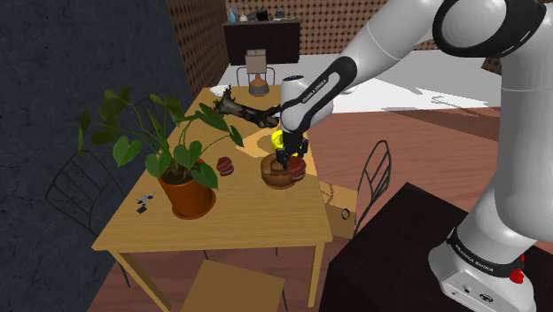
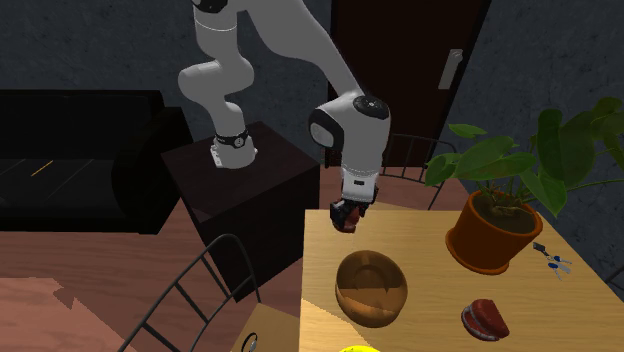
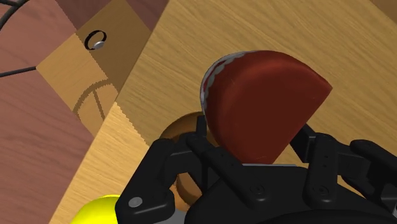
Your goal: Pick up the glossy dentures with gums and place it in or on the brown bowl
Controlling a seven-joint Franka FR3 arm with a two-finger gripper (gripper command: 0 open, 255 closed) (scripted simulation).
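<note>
Dark red dentures (image 3: 261, 102), brown bowl (image 2: 372, 312), black pincer (image 3: 251, 139)

The room is dim, its walls (image 1: 53, 89) almost dark, while the wooden surface (image 1: 257, 222) glows warm under light from above. The wrist view is brighter: the dentures (image 3: 261, 105) take soft light, and shade edges on the wood look saw-toothed.

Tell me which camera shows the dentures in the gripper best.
Wrist view: the dentures show large, clasped in the gripper, teeth visible. Both other views show them small and dark; in the shoulder view, close to the bowl.
</note>
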